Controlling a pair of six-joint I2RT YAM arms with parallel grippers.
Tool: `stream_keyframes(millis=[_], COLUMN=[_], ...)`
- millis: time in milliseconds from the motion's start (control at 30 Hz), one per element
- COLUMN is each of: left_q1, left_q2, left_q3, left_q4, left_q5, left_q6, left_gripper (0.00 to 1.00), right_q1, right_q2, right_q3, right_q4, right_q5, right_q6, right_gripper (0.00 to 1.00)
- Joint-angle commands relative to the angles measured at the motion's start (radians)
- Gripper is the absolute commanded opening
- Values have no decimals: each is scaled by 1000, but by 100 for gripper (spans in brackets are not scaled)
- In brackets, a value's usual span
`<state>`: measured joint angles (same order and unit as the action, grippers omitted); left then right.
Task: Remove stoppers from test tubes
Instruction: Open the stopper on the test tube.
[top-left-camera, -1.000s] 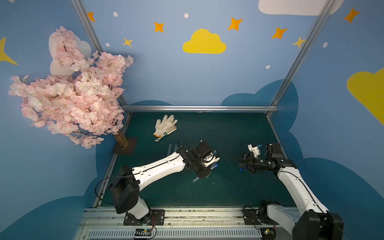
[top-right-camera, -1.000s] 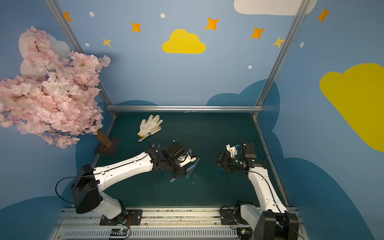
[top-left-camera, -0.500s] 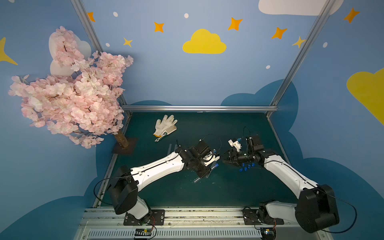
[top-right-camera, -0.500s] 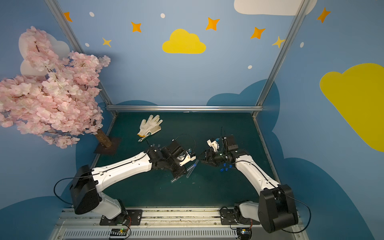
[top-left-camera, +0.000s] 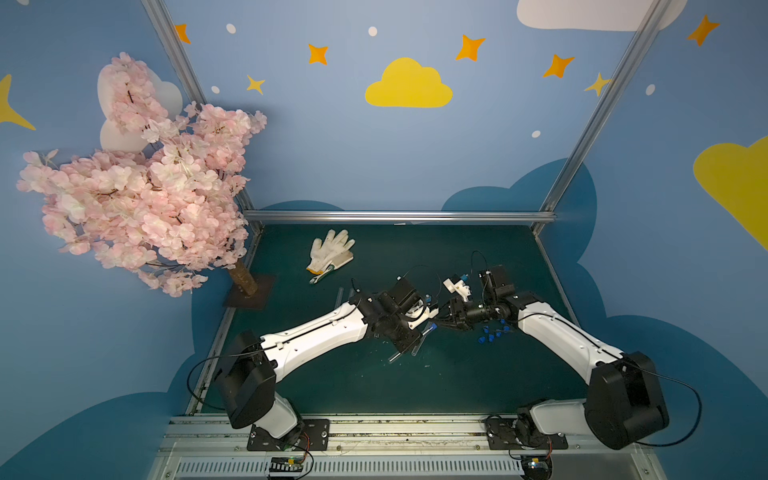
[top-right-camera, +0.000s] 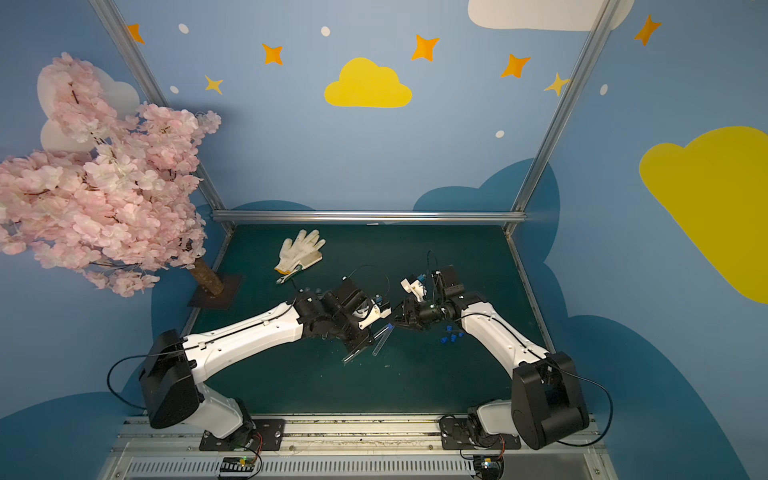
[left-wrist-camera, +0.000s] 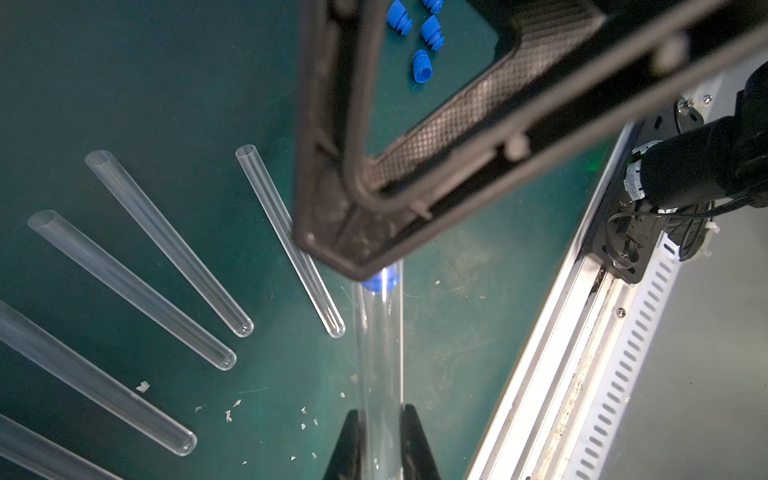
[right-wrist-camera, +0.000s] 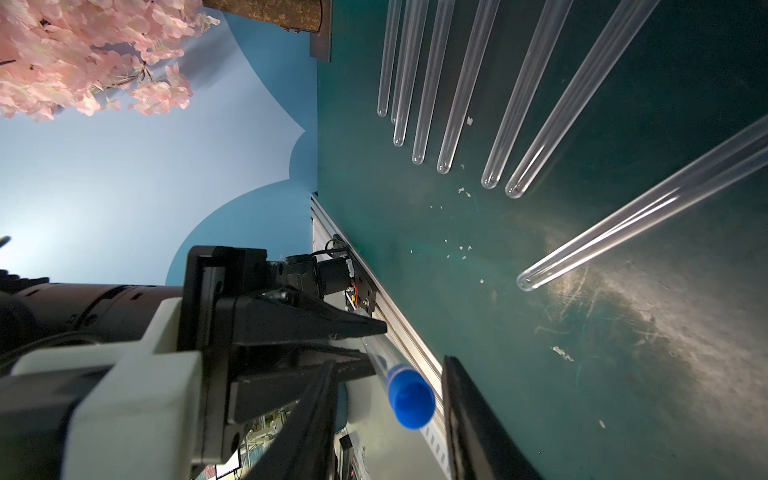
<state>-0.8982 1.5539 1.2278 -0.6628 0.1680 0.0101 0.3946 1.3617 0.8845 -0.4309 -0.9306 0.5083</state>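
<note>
Both arms reach inward, left end effector (left-wrist-camera: 380, 415) clamped tight, right end effector (right-wrist-camera: 390, 361) facing it with jaws parted.

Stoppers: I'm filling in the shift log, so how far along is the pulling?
Done: loose stoppers lie on the mat and open tubes lie uncapped. In hand: the left gripper holds a capped tube; the open right gripper flanks its stopper. Left: pulling that one; no other capped tube shows.
</note>
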Motion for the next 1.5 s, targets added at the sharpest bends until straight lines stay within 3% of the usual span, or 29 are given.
stream_keyframes(millis=[0,567,933,1300,1467], left_q1=[5,8,8,11,12], left_q2=[-18,-35,-26,-16,-17], left_q3=[22,12,4,10,9], left_q4=[14,26,22,22,17], left_q5=[7,2,0,2,2], left_q6=[-7,-13,-7,-2,3], left_gripper=[7,7,7,6,6], right_q1=[10,26,18,9,4], right_q2=[4,31,25,36,41], right_q3=[7,18,46,66,77], right_q4=[-9,4,-49,-87,-112], right_q5=[-27,-36,-15,-2,11], right_q6=[-14,-9,-35,-60,-72], right_gripper=[39,23,27,15,22])
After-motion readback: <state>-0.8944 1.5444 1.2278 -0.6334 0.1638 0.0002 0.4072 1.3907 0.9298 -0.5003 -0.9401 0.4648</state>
